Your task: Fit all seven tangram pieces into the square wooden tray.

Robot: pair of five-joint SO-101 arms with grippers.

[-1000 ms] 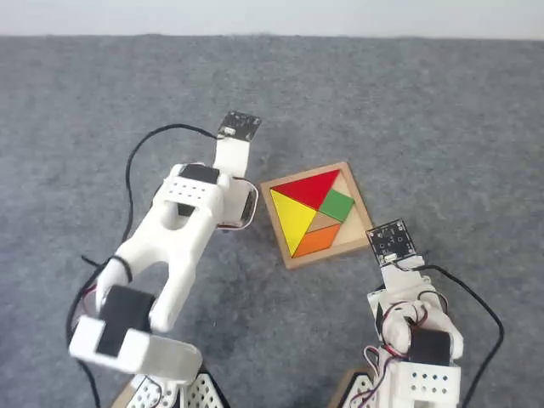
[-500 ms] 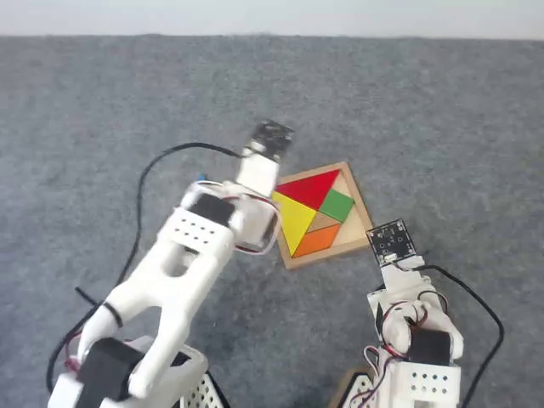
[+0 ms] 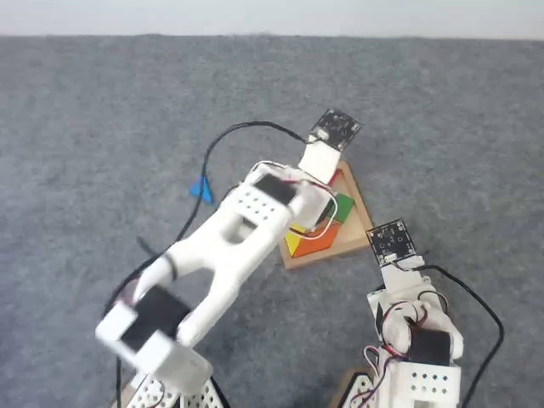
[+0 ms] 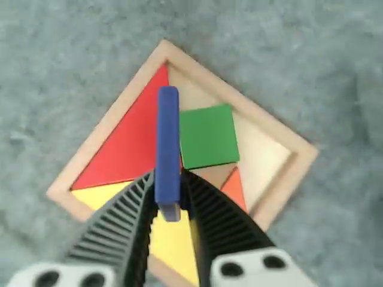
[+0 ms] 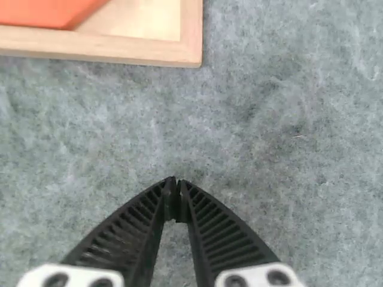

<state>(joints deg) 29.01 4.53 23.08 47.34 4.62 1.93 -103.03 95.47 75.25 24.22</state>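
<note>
The square wooden tray (image 4: 299, 156) (image 3: 360, 197) lies right of the table's middle, holding a red triangle (image 4: 128, 143), a green square (image 4: 207, 136), a yellow triangle (image 4: 170, 239) and an orange piece (image 4: 234, 184). My left gripper (image 4: 167, 206) hangs over the tray, shut on a dark blue piece (image 4: 167, 143) held on edge above the red triangle. In the high view the left arm (image 3: 255, 212) covers much of the tray. A small blue triangle (image 3: 201, 189) lies on the carpet left of the tray. My right gripper (image 5: 176, 200) is shut, empty, above bare carpet near the tray's corner (image 5: 190, 48).
Grey carpet covers the table. The right arm's base (image 3: 414, 340) stands at the front right, the left arm's base (image 3: 153, 357) at the front left. A black cable (image 3: 229, 140) loops over the carpet behind the left arm.
The left arm has swung to the right from beside the tray to over it, carrying the dark blue piece. The small blue triangle is now uncovered. The right arm has stayed still.
</note>
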